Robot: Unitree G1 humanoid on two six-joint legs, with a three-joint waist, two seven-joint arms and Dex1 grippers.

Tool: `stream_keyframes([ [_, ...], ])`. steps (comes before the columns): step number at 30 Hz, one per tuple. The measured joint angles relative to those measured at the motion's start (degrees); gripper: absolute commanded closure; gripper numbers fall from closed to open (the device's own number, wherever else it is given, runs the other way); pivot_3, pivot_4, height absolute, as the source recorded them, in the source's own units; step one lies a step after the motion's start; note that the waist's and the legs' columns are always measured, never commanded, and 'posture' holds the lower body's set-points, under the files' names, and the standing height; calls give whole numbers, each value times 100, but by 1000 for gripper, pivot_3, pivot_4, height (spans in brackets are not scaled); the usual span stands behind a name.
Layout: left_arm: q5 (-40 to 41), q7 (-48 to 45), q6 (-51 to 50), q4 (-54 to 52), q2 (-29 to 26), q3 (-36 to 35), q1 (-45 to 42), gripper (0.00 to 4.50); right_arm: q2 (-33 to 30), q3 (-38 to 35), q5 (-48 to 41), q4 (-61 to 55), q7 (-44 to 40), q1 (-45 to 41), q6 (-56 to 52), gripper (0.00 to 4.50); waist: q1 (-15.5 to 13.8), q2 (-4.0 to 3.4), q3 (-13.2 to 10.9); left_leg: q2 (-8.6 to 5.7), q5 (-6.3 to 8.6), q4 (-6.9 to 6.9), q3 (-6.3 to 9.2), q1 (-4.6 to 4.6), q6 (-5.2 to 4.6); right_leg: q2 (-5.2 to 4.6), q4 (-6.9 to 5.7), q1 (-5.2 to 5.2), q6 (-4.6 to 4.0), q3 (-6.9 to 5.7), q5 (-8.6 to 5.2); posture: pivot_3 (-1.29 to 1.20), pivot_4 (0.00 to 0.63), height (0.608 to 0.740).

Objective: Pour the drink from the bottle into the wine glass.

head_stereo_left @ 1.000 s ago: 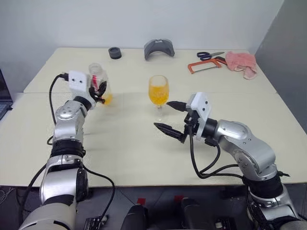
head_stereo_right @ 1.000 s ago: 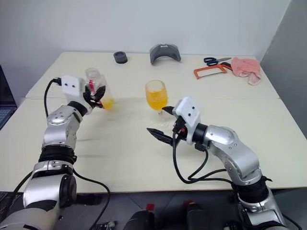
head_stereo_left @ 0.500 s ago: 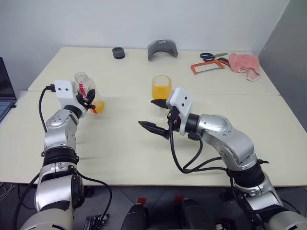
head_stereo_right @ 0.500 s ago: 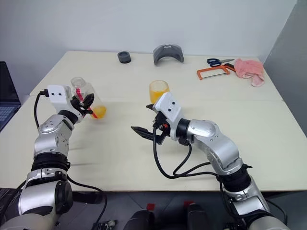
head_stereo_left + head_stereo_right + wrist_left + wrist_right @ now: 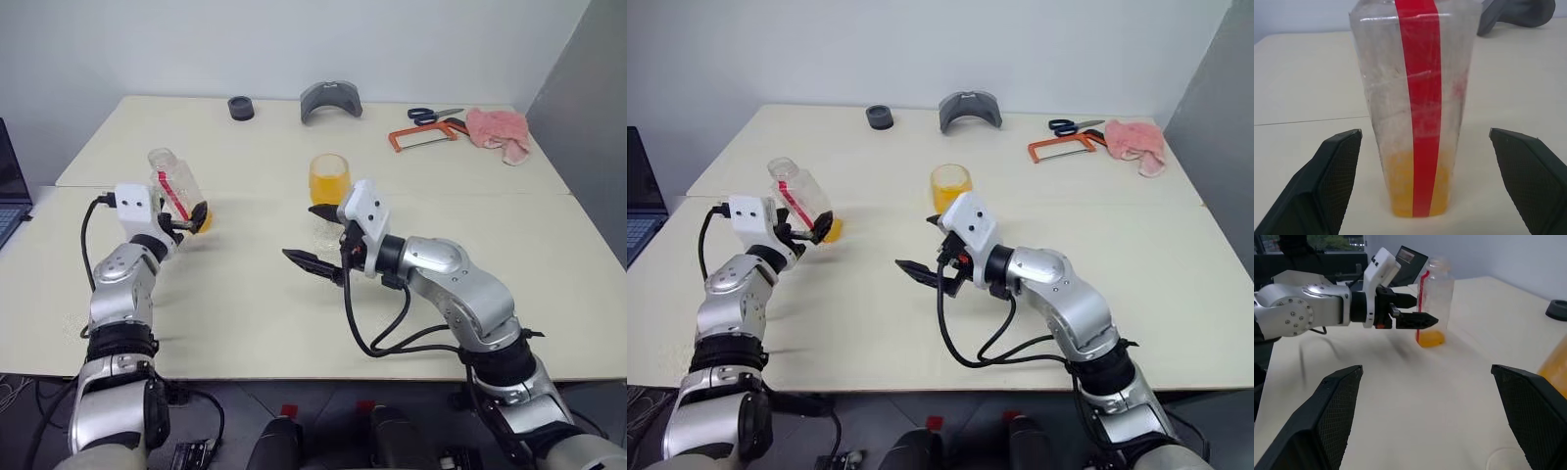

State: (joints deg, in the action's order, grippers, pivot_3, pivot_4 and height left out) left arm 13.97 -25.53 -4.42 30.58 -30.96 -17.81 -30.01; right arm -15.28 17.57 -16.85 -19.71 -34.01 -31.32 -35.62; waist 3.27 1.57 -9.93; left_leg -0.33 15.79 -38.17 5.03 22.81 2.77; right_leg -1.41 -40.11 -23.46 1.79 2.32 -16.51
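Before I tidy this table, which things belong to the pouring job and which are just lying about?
Job: bottle with a little orange drink at its bottom; filled wine glass.

Lying about: black ring, grey curved piece, scissors, orange hacksaw, pink cloth.

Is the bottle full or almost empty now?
Almost empty: the bottle holds only a low layer of orange drink at its bottom.

No words, numbers or brand marks can be read anywhere. The bottle (image 5: 1415,107) carries just a plain red stripe.
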Motion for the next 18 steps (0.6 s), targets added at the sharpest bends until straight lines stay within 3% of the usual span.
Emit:
stream_keyframes([
  [6, 86, 503, -170, -1605, 392, -63, 1248, 19, -2, -189, 237, -7, 105, 1406, 1342, 0, -19, 6, 4, 1, 2, 4, -2, -1, -4, -27, 6, 4, 0, 1, 0, 0, 150, 740],
  [10, 158, 765, -368, -2723, 648, -121, 2064, 19, 328, -711, 492, 507, 699, 2189, 2344, 0, -30, 7, 5, 2, 3, 10, -12, -23, -5, -27, 8, 21, 0, 8, 0, 0, 150, 740],
  [18, 281, 1021, -627, -3355, 938, -180, 2487, 19, 824, -1071, 1129, 1609, 1610, 2289, 3668, 0, -42, 6, 5, 3, 3, 11, -25, -35, -5, 10, 6, 27, 1, 15, 0, 0, 150, 740],
])
